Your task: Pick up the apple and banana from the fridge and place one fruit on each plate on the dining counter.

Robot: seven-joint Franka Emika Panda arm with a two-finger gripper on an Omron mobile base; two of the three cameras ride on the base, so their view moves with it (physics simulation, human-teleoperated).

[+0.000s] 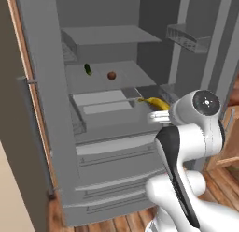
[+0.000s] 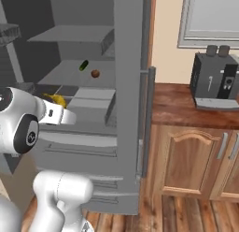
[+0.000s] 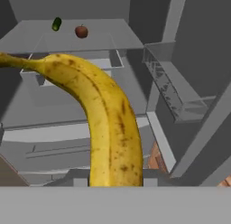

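My gripper (image 1: 158, 112) is shut on the banana (image 3: 106, 114), a yellow curved fruit with brown specks that hangs in front of the open fridge (image 1: 107, 128), level with its lower shelf. The same banana (image 1: 155, 103) sticks out left of the white hand, and it shows as banana (image 2: 56, 99) above the hand from the right. The fingertips are hidden behind the fruit. The apple (image 1: 111, 76), small and reddish-brown, rests on the middle shelf deeper inside, also seen as apple (image 3: 81, 31). The plates and the dining counter are out of view.
A small dark green vegetable (image 1: 87, 69) lies left of the apple on the same shelf. The open fridge door (image 2: 130, 86) stands to the right, with door bins (image 1: 189, 38). Beyond it is a wall counter (image 2: 186, 107) with a coffee machine (image 2: 217, 81) over wooden cabinets.
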